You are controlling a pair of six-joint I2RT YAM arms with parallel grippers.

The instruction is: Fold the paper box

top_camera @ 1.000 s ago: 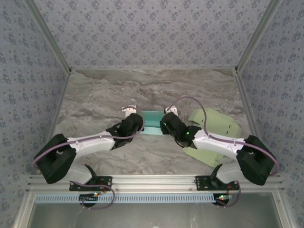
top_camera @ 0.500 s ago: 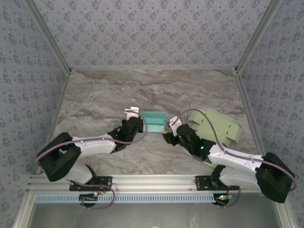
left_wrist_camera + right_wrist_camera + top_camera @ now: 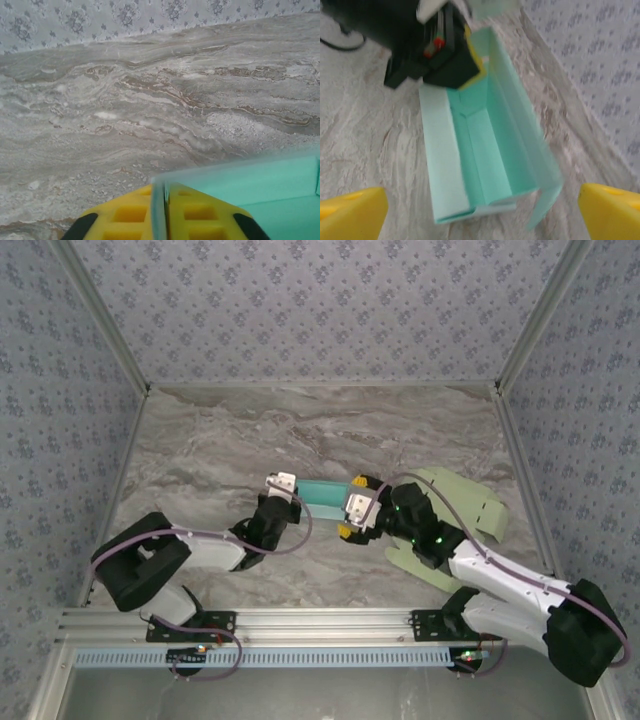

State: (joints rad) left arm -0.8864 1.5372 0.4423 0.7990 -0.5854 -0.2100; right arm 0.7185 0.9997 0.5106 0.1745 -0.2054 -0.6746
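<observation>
The teal paper box [image 3: 322,493] lies on the marble table between both arms, an open-topped long tray. My left gripper [image 3: 283,483] holds its left end. In the left wrist view the yellow fingers [image 3: 200,212] of that gripper [image 3: 160,192] are pressed on a thin teal wall of the box [image 3: 250,185]. My right gripper [image 3: 357,508] hovers at the box's right end. In the right wrist view this gripper [image 3: 480,212] stands wide open, and the box [image 3: 480,145] lies lengthwise ahead between its yellow fingertips [image 3: 350,212]. A loose flap [image 3: 545,200] hangs at the near right corner.
Flat pale green paper sheets [image 3: 455,505] lie on the table right of the box, partly under the right arm. Patterned walls enclose the marble table [image 3: 220,440] on three sides. In the right wrist view the left gripper's black body [image 3: 430,45] sits at the box's far end.
My right gripper let go of the box's right end, drew back, opened wide and came back over that end. The left arm shifted slightly, still holding the box.
</observation>
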